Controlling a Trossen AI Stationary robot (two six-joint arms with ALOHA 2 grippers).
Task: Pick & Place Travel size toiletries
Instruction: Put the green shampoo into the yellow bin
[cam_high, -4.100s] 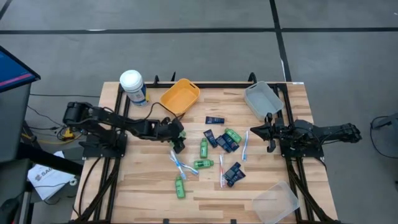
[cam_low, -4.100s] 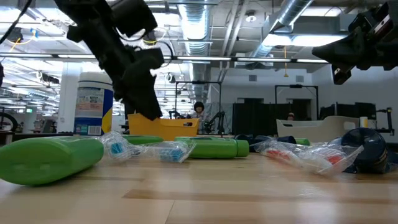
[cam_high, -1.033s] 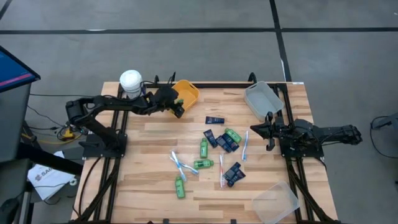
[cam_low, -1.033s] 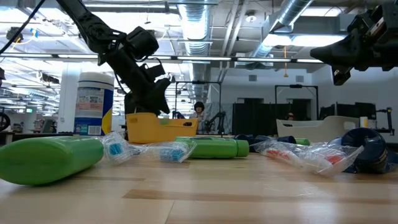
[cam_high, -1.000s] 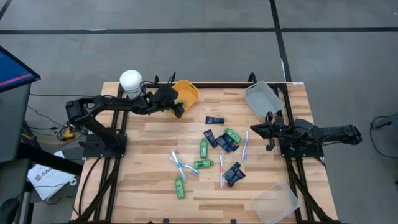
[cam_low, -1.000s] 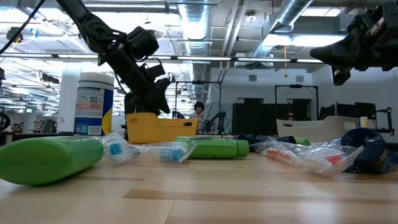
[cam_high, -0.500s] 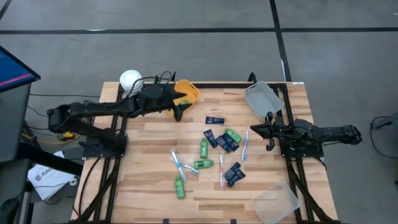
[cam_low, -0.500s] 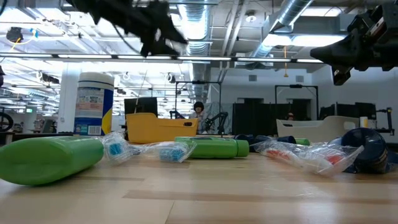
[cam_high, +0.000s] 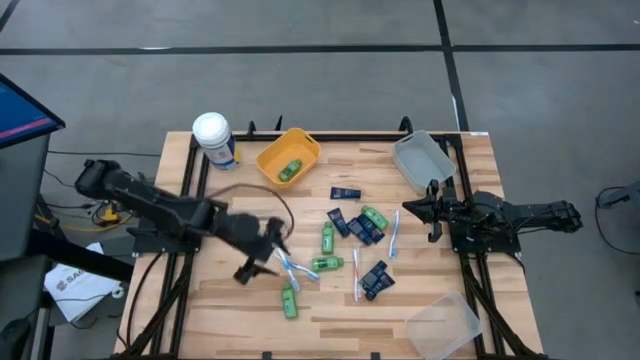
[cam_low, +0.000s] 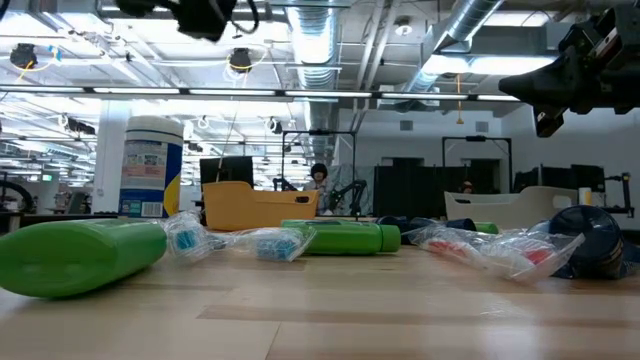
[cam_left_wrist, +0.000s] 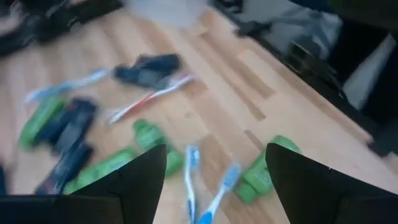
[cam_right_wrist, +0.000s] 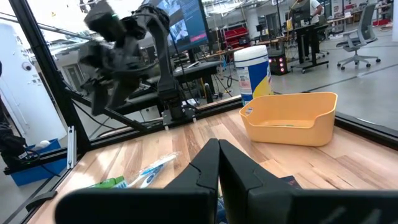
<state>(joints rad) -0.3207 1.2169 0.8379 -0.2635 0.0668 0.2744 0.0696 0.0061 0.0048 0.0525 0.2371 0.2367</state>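
- High view: I see the left gripper (cam_high: 262, 256) over the surface (cam_high: 230, 300) beside two toothbrushes (cam_high: 290, 264), jaws open, empty; one green bottle (cam_high: 290, 171) lies in the yellow bin (cam_high: 270, 152); other toiletries are scattered mid-surface; right gripper (cam_high: 428, 213) waits at the right edge.
- Left wrist view: jaws spread above the toothbrushes (cam_left_wrist: 208, 193).
- Right wrist view: my jaws are closed, empty.

Floor: you see grey concrete (cam_high: 330, 90) with dark seams | Ceiling: exposed ducts (cam_low: 470, 25), strip lights (cam_low: 60, 52) | Far back: office chair (cam_right_wrist: 357, 38) beside desks, your monitor (cam_right_wrist: 186, 25).
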